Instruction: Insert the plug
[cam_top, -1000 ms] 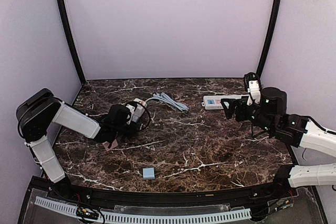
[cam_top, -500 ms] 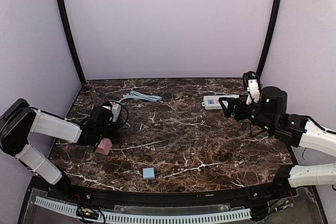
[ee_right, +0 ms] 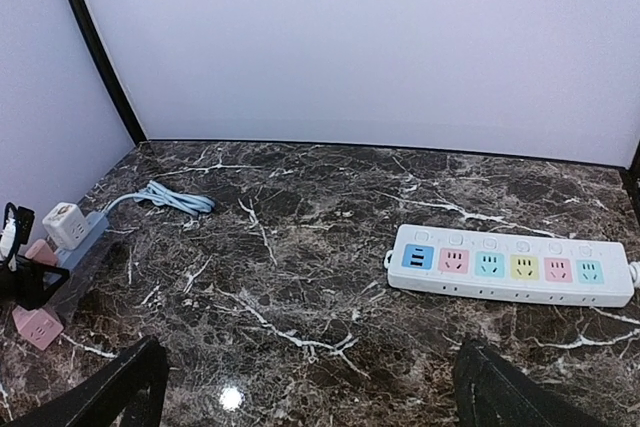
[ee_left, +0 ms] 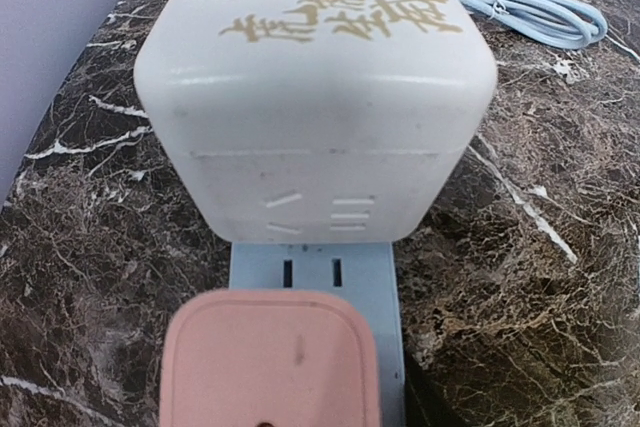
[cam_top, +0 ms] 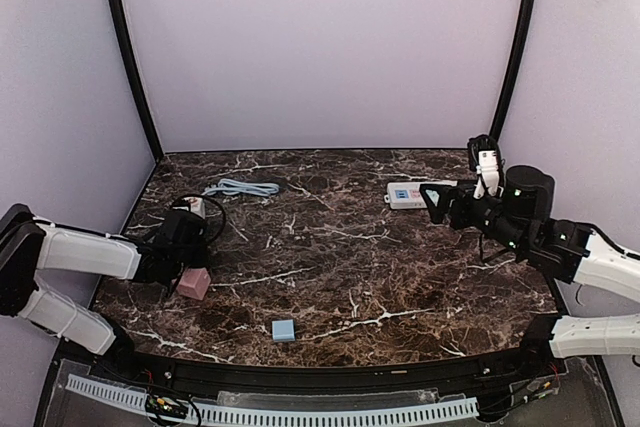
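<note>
Far left of bench (cam_top: 350, 277): left pincer (cam_top: 188, 235) sits at white cube adapter (ee_left: 315, 97), tiger print + switch on top, on a blue base (ee_left: 318, 277) w/ two slots. Pink block (ee_left: 270, 357) fills bottom of wrist view; fingers hidden, can't tell grip. Pale blue cord (cam_top: 240, 188) lies just behind. Loose pink cube (cam_top: 195, 284) beside arm, small blue cube (cam_top: 284, 329) front-centre. Right pincer (ee_right: 310, 387) spread wide, hovering short of white power strip (ee_right: 510, 267), far right, well apart from adapter.
</note>
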